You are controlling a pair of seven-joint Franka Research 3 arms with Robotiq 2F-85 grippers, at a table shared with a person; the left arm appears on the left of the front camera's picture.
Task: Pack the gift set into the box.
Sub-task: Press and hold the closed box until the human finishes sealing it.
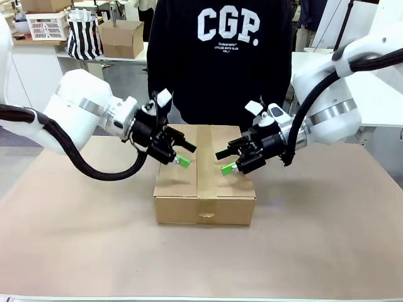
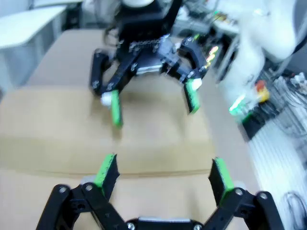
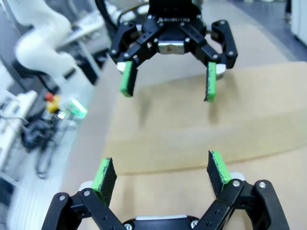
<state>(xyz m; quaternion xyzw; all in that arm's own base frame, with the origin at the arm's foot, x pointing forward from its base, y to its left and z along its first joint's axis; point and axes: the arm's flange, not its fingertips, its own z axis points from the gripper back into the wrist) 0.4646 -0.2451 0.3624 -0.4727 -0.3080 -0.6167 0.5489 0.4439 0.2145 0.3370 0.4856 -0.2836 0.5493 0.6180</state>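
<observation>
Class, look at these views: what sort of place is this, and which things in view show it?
Probably a robotics lab or workshop. Two white arms, left tool and right tool, work over a closed box; cables lie on the floor, and a basket sits on a back table.

I see the box on the tabletop, midway between its left and right edges and nearer the far edge. My left gripper hangs over the box's left half, my right gripper over its right half, facing each other. A person stands behind the far edge.
</observation>
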